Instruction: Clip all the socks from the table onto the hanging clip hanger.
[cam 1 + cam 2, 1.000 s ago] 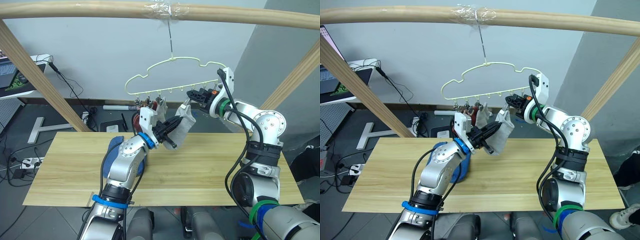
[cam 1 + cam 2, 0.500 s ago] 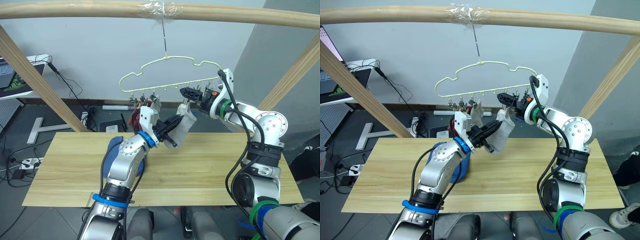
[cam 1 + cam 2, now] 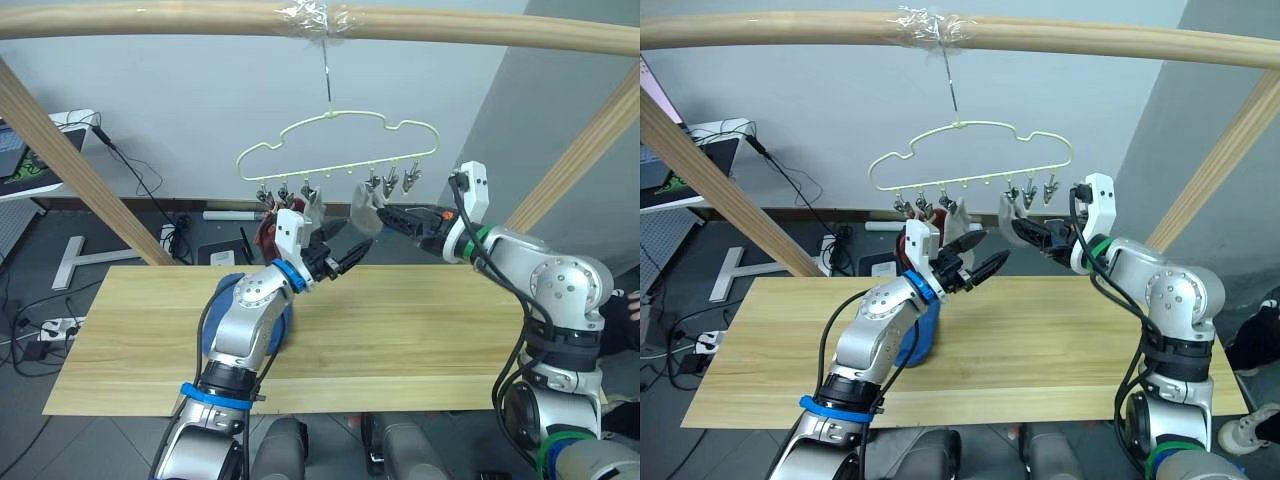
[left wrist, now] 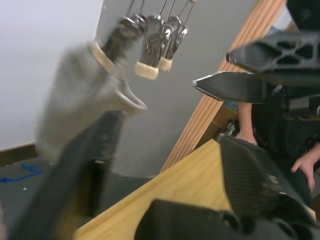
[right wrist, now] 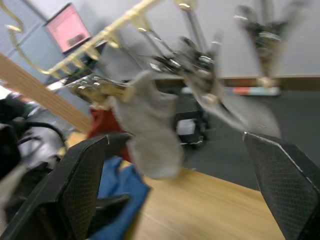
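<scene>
A pale-yellow clip hanger (image 3: 335,140) was seen suspended by its hook from a thick wooden pole (image 3: 320,22) above the worktop (image 3: 400,330). A row of silver metal clips (image 3: 390,181) was ranged along its lower wire. Rust-red socks (image 3: 268,236) and a light grey sock (image 3: 312,212) were found clipped at the hanger's left end, and a second light grey sock (image 3: 364,214) was seen hanging from a clip near the middle of the row. Blue socks (image 3: 912,335) were left on the worktop, partly hidden behind the left forearm. The left tool (image 3: 338,258) was held just below the hanging socks with its two black fingers spread and nothing gripped between them; in the left wrist view the grey sock (image 4: 80,105) was seen just beyond one finger. The right tool (image 3: 395,217) was pointed at the middle grey sock from the robot's right, close beside it, its fingers parted wide in the right wrist view (image 5: 185,190) and empty. In that view a grey sock (image 5: 150,130), a red sock (image 5: 102,127) and blue fabric (image 5: 122,192) were made out between the fingers, though blurred. A person's hand (image 4: 302,167) was glimpsed past the worktop's edge.
</scene>
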Robot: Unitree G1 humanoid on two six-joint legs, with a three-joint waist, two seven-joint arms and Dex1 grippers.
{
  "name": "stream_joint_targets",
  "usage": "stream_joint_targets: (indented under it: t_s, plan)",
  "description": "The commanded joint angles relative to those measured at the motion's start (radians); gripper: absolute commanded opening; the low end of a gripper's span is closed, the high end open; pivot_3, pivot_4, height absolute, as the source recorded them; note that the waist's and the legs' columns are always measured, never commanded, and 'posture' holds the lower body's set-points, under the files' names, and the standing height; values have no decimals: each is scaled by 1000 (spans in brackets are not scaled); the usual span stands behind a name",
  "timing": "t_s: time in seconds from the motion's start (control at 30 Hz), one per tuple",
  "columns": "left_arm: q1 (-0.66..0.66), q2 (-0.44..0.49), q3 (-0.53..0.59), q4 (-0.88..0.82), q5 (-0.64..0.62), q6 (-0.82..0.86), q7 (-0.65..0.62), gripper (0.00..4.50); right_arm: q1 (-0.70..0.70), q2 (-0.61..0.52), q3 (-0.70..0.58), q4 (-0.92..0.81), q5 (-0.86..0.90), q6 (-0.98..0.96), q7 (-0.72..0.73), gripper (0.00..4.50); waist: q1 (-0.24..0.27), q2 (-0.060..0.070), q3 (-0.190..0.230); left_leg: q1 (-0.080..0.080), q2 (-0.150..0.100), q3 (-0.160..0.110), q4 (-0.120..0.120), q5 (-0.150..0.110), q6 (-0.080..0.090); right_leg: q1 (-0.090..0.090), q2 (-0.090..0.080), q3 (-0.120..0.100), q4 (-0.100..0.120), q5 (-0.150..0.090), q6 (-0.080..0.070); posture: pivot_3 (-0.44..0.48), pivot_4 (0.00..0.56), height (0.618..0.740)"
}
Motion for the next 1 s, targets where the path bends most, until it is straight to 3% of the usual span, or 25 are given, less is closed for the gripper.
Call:
stream_joint_targets:
  t_s: [0.03, 0.3, 0.4, 0.47, 0.67, 0.77, 1.0]
  plan:
    - [24, 34, 20, -87, -24, 21, -15, 4485, 48, -33, 83, -103, -92, -155, 46, 4500, -4, 0, 0, 0, 0, 0, 0, 0, 0, 0, 1, 0, 0, 0, 0, -30, 192, 740]
    - [88, 149, 74, -235, -62, 94, -33, 4485, 154, -3, 213, -144, -274, -375, 24, 4500, -9, 0, 0, 0, 3, 0, 0, 0, 0, -2, 3, 1, 2, 0, 0, -20, 189, 740]
    - [99, 186, 111, -281, -96, 123, -33, 4500, 171, 11, 229, -142, -342, -446, 3, 3921, -7, 0, 0, -1, 2, 1, 0, 0, -1, -4, 3, 2, 4, 0, 0, -2, 184, 740]
    - [121, 210, 121, -329, -121, 151, -44, 4500, 186, 10, 250, -147, -393, -484, -8, 3217, -5, 0, 0, -1, 2, 2, 1, 0, -1, -5, 2, 3, 4, 0, 0, -2, 184, 740]
    - [172, 244, 133, -417, -146, 180, -40, 4500, 203, 48, 267, -152, -449, -550, -19, 3217, 0, 0, 0, -1, 2, 4, 1, 0, -1, -6, 2, 4, 5, 0, 0, 13, 179, 740]
    - [172, 245, 143, -414, -139, 176, -23, 4500, 198, 72, 288, -137, -478, -573, -27, 2319, 0, 0, 0, -1, 2, 4, 1, 0, -1, -7, 2, 4, 5, 0, 0, 25, 178, 740]
    - [168, 242, 132, -423, -140, 177, -20, 4500, 179, 106, 292, -99, -519, -596, -28, 2319, 8, 0, 0, -1, 2, 5, 1, 0, -1, -7, 2, 5, 5, 0, 0, 25, 178, 740]
